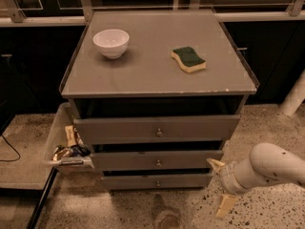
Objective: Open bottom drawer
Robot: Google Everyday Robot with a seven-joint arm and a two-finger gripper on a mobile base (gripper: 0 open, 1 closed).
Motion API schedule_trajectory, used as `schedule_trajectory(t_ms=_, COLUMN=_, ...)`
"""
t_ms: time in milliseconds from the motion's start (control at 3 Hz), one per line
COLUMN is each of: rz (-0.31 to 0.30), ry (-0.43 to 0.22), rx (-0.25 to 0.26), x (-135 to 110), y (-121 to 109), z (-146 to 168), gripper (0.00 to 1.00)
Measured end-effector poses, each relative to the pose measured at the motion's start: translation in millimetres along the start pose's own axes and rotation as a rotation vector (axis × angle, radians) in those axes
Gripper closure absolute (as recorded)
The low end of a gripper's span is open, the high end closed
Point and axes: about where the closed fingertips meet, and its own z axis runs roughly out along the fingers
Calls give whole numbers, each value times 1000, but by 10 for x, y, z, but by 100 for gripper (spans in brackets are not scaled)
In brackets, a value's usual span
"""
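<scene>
The bottom drawer (157, 181) is the lowest, narrowest grey front of the cabinet, with a small round metal knob (158, 183) at its centre; it sits closed, level with the fronts above. My gripper (220, 187) is at the lower right, just off the drawer's right end, at about the height of its front. Its two cream fingers are spread apart, one finger (215, 164) pointing up-left and the other (225, 205) down towards the floor. It holds nothing. The white arm (267, 168) comes in from the right.
Two wider grey drawers (157, 129) sit above. On the cabinet top stand a white bowl (111, 43) and a green-and-yellow sponge (188, 59). A clear bin of snack packets (66, 144) hangs at the cabinet's left side. Speckled floor lies in front.
</scene>
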Motion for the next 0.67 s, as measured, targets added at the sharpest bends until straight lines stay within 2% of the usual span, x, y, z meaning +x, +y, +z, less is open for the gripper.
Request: schedule_trajectory(t_ms=667, rz=8, ry=-16, rx=-17, x=40, y=34, z=136, gripper=0)
